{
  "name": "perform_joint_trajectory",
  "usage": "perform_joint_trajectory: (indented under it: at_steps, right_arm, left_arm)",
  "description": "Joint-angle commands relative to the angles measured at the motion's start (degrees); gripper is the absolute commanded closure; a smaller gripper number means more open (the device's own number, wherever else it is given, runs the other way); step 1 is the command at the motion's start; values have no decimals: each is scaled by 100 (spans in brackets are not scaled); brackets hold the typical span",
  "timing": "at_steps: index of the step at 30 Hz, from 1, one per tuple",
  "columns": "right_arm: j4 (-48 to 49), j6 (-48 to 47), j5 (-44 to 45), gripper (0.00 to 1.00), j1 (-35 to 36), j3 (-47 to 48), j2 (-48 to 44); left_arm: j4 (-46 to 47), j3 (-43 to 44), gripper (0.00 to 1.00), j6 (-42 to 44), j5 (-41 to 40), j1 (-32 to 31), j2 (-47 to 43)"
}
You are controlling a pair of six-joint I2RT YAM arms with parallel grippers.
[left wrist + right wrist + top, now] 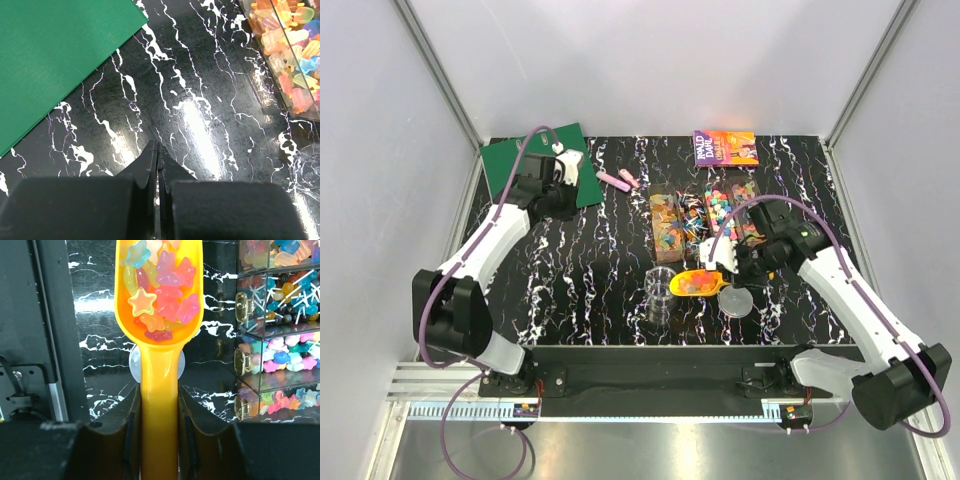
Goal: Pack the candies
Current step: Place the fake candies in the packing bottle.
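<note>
Candies (162, 290), small translucent multicoloured stars, fill the yellow plastic scoop (159, 385) clamped in the right pincer (159, 412), beside the clear plastic cup (660, 292), seemingly empty: pouring remains. Beyond, the clear compartmented box (705, 215) holds many more. Farthest, the left pincer (158, 155) hangs closed, empty.

candies (160, 295) in scoop (700, 283) | scoop right of cup (660, 292) | boxes (670, 225) behind — book (725, 148) farthest back

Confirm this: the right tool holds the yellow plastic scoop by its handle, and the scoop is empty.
Not empty. The right tool does hold the yellow plastic scoop by its handle, but the scoop carries small multicoloured star-shaped candies, as the right wrist view shows.
</note>
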Motion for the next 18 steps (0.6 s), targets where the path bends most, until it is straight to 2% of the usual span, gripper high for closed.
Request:
perform_joint_trajectory:
  at_steps: [1, 18]
  right_arm:
    - [370, -99, 199, 100, 265, 125, 208]
    - [-96, -20, 946, 100, 697, 1012, 991]
  left_arm:
    - [324, -174, 100, -100, 116, 45, -335]
    - [605, -614, 100, -337, 362, 63, -801]
